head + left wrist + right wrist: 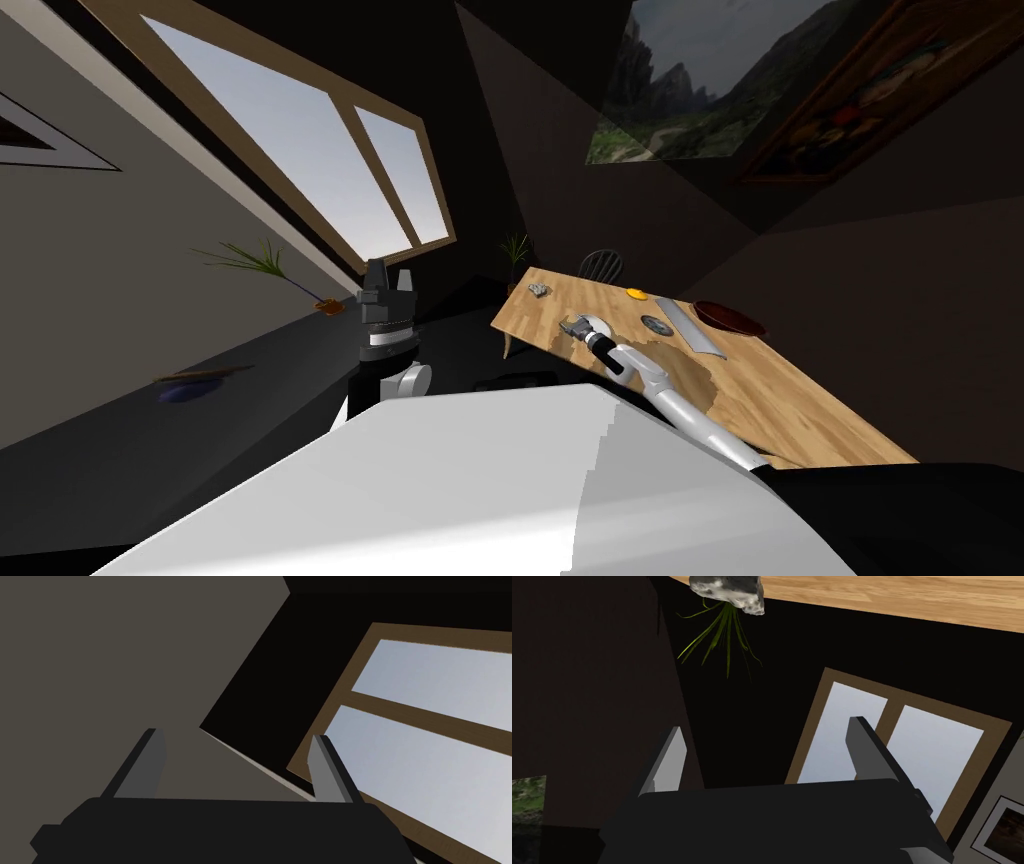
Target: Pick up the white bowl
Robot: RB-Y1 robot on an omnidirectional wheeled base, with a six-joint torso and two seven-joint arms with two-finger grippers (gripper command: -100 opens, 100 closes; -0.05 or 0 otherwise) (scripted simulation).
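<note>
Your right end effector (572, 329) is at the white bowl (600, 323) on the wooden worktop (780, 400), released.

Just right of centre in the head view, the bowl lies just beside that end effector, near the worktop's left end; you cannot tell whether they touch. In the right wrist view its fingers (672, 756) stand apart, holding nothing. Left of centre, your left end effector (390, 272) points up, also released. A dark red plate (728, 317) sits further right on the worktop.
</note>
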